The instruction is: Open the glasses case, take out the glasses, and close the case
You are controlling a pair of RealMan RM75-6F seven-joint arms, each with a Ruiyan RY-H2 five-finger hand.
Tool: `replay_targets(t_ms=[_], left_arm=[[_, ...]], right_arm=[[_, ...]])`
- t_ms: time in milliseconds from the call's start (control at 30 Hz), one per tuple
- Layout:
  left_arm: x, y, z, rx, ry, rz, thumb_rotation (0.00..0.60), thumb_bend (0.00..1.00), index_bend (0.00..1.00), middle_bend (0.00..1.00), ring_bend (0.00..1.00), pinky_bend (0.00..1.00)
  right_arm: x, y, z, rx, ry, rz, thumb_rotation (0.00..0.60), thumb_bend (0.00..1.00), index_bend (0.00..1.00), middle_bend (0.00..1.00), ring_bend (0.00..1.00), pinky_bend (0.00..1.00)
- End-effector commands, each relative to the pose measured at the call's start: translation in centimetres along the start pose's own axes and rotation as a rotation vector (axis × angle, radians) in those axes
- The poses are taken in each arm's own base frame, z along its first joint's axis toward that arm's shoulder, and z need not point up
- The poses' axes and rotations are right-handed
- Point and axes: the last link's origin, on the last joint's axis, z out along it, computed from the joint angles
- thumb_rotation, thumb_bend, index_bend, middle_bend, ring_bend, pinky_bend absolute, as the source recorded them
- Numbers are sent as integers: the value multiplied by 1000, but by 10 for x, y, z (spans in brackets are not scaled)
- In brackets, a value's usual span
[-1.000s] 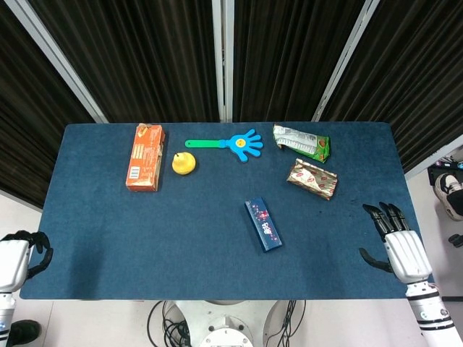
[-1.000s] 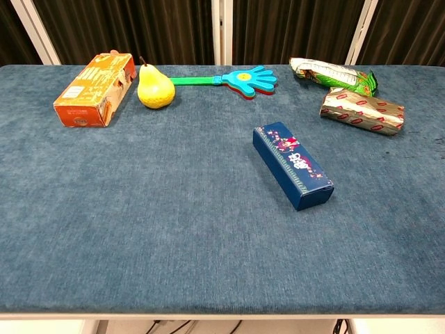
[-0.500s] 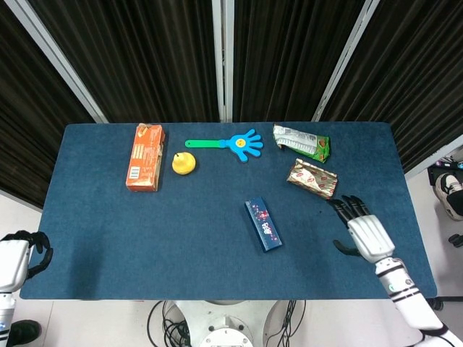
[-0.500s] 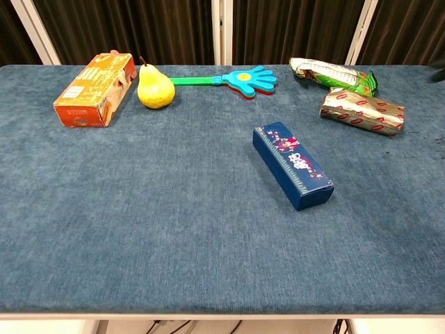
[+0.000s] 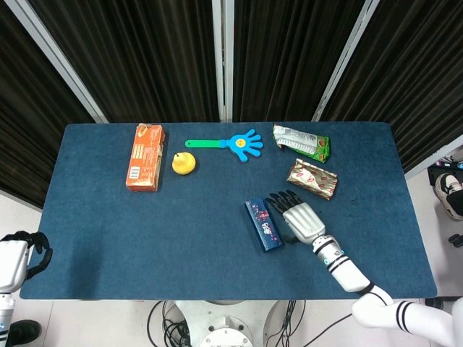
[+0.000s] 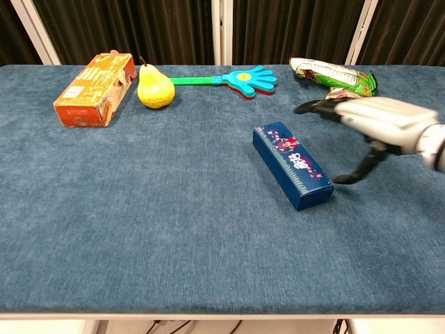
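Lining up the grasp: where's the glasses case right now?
Head view: the glasses case lies right of table centre, closed, just left of the right hand, below the silver snack packet.

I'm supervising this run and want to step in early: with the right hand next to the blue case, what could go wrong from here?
1. The right hand hovers open beside the closed glasses case, not gripping it; a sideways touch may just push the case across the table.
2. The silver snack pack lies just behind that hand, so its fingers could knock it.
3. The left hand sits off the table's edge, leaving nothing to steady the case.
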Motion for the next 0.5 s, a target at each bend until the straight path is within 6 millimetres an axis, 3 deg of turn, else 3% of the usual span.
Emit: replay_targets(t_ms=[33, 300, 400, 500], left_arm=[[0, 0, 0, 0, -1, -1, 600, 380, 608, 628, 457, 514], [0, -1, 0, 0, -1, -4, 600, 380, 608, 628, 457, 514], [0, -1, 0, 0, -2, -7, 600, 380, 608, 628, 457, 514], [0, -1, 0, 0, -3, -10, 600, 380, 608, 628, 457, 514]], right_arm=[[-2, -19, 14, 58, 6, 3, 600, 86, 0, 42, 0, 0], [3, -87, 46, 231, 7, 45, 600, 85, 0, 45, 0, 0], [7, -98, 62, 222, 11, 53, 600, 84, 0, 64, 0, 0], [10, -98, 71, 187, -1, 80, 600, 82, 0, 92, 0, 0]])
